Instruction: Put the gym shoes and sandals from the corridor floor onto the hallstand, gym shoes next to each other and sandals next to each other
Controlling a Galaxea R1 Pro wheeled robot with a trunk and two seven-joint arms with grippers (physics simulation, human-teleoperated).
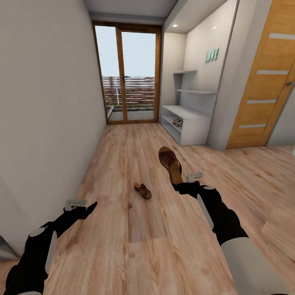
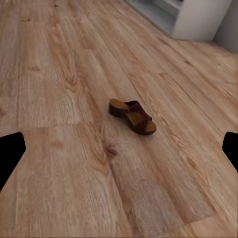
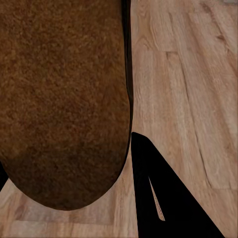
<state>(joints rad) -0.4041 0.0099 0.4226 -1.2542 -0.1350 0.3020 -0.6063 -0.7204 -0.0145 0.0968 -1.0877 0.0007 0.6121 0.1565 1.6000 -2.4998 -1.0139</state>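
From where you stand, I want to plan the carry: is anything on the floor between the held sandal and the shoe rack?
Nothing visible. The right gripper holds one sandal above the corridor floor, and bare planks run from there to the hallstand. The other sandal lies off to the left, out of that path.

Both arms are black near the front and turn light grey further back. Each has a small grey oval patch. The left end effector (image 1: 91,206) and right end effector (image 1: 176,184) are black with pointed fingers, and a little grey block sits just behind each one.
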